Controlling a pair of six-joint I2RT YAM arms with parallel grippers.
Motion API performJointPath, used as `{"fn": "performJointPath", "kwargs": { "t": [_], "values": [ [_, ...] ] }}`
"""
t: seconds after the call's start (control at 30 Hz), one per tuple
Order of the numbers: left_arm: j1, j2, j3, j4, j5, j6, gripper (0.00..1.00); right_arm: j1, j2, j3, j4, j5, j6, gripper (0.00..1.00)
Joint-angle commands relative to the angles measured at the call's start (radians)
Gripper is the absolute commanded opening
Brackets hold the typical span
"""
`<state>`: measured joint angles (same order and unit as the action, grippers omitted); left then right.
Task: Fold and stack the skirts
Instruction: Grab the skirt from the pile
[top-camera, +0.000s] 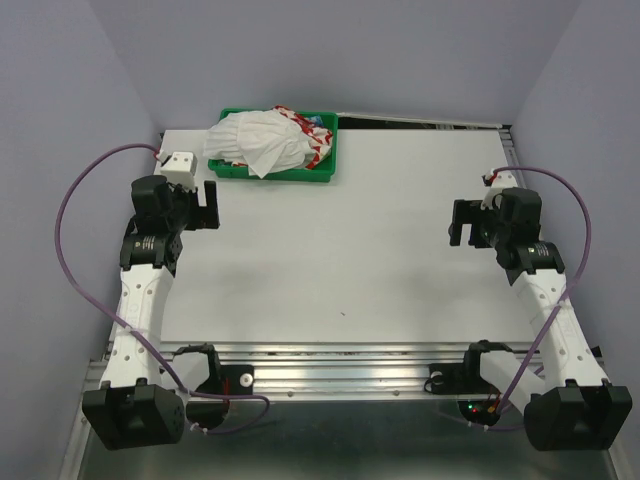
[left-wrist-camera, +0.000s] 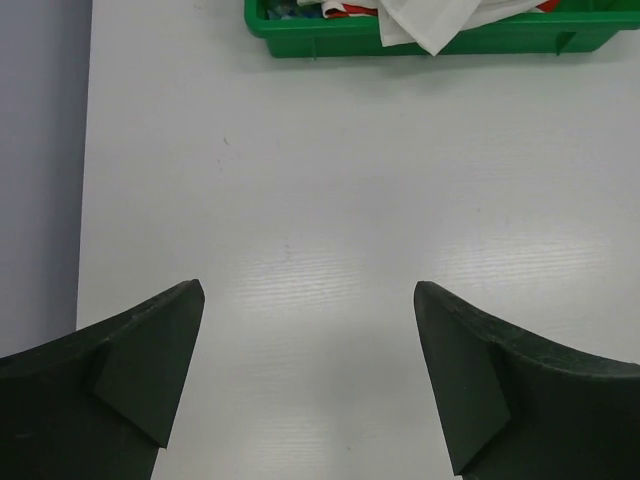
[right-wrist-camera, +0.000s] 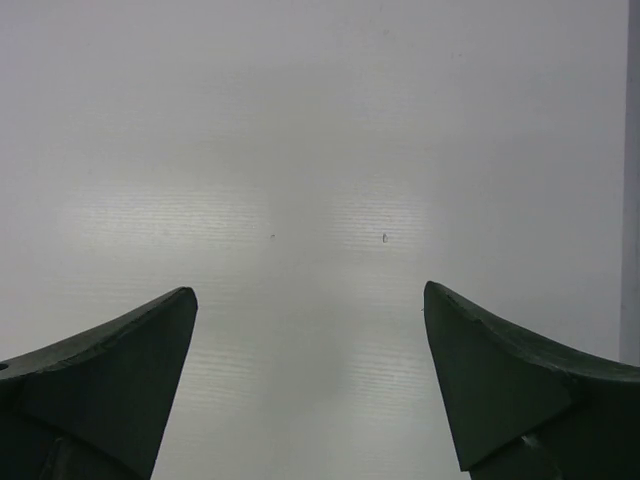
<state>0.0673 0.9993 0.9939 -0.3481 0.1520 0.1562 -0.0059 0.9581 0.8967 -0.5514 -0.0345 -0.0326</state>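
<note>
Closest to me are the two chunky black motor blocks at the 6 o'clock edge, the left arm's elbow (top-camera: 133, 417) and the right arm's elbow (top-camera: 578, 420), on the near side of the silver metal rail (top-camera: 340, 372). From there both white arms reach out over the pale grey flat table (top-camera: 340, 270). The left gripper (top-camera: 208, 203) hangs at about 9 o'clock on the table and the right gripper (top-camera: 458, 222) at about 3. Both have their dark fingers spread wide with nothing between them; each wrist view shows only bare tabletop in the gap.

Both skirts are piled in the green rectangular plastic tray (top-camera: 228, 171), at roughly 11 to 12 o'clock on the far edge. The plain white thin ruffled cloth skirt (top-camera: 255, 140) is bunched on top, with a corner flopping over the near rim. The white cloth skirt with red flower print (top-camera: 316, 136) peeks out from under it on the 3 o'clock side. Nothing is folded yet, so I'd call this the very start.

For the grab, the heap's long axis runs 9 to 3 along the tray. From the left jaws it lies near, at about 1 o'clock. From the right jaws it's at about 10 o'clock, well apart across the table. So the left arm is nearer, and my guess is it goes first, for that drooping white corner.
</note>
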Motion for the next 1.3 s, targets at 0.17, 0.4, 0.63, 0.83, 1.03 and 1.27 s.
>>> {"fn": "performJointPath", "kwargs": {
  "t": [0.17,0.4,0.63,0.83,1.03,1.27],
  "values": [
    [-0.018,0.074,0.147,0.021,0.005,0.152,0.99,0.0,0.007,0.015,0.05,-0.022,0.002,1.0],
    [-0.095,0.294,0.392,0.018,-0.011,0.2,0.99,0.0,0.04,0.027,0.047,-0.044,0.019,1.0],
    [-0.191,0.568,0.697,0.02,-0.009,0.144,0.98,0.0,0.077,0.041,0.044,-0.054,0.019,1.0],
    [-0.264,0.789,0.885,0.047,-0.043,0.082,0.98,0.0,0.125,0.062,0.042,-0.064,0.016,1.0],
    [-0.328,0.936,0.97,0.095,-0.141,0.005,0.97,0.0,0.168,0.084,0.039,-0.047,0.01,1.0],
    [-0.396,1.018,0.992,0.164,-0.247,0.009,0.95,0.0,0.172,0.068,0.041,-0.031,0.003,1.0]
  ]
}}
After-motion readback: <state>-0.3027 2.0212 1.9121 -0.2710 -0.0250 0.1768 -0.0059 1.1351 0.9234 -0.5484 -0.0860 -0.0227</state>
